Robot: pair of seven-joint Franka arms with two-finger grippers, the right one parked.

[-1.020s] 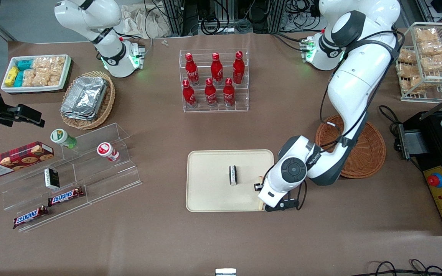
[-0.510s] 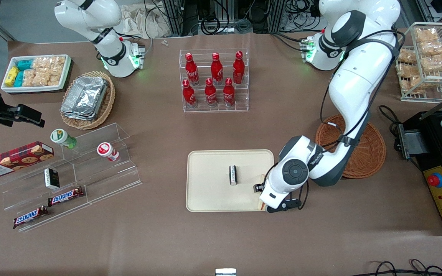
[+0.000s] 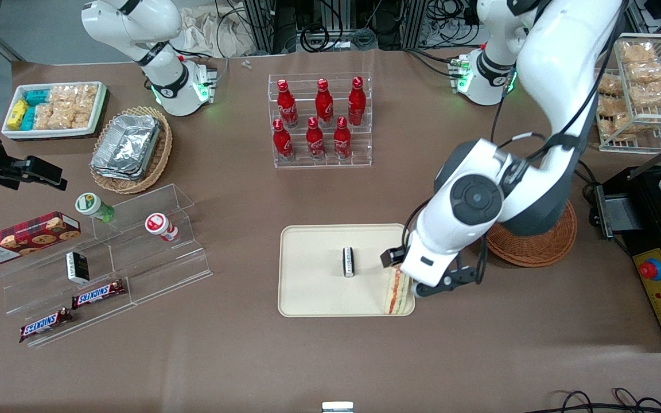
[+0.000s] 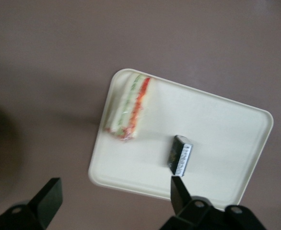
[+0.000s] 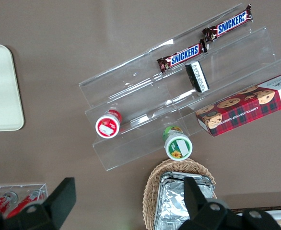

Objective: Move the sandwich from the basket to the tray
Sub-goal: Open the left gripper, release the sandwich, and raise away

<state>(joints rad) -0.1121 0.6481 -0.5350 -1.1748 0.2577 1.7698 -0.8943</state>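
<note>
Tabletop (image 3: 330, 355) carries everything, brown and matte, with bare cloth nearest the front camera. Tray (image 3: 313, 287) sits mid-table; its rim on the working arm's side lies near the round reddish-brown basket (image 3: 543, 246), which is partly covered by the arm and shows nothing inside where visible.

Sandwich (image 3: 397, 293) lies on the tray, filling edge up, tucked into the corner nearest the front camera on the basket's side. In the wrist view the sandwich (image 4: 128, 112) appears to overlap the rim slightly along one side; cannot tell if it rests fully on the flat. Small dark packet (image 3: 349, 261) stands near tray centre, well apart from the sandwich.

Hand (image 3: 416, 284) hovers above the tray's basket-side edge, over the sandwich's end. Wrist view shows the two fingertips (image 4: 49, 196) spread wide with nothing between them; sandwich is free of the hand.

Judgement: placement step looks done, release complete. Remaining move is a retreat, with the lift already done, so the fingers do not clip the sandwich or tray rim.

Room: open tabletop on the camera side of the tray. Bottle rack (image 3: 320, 123) is farther from the camera, well apart.
</note>
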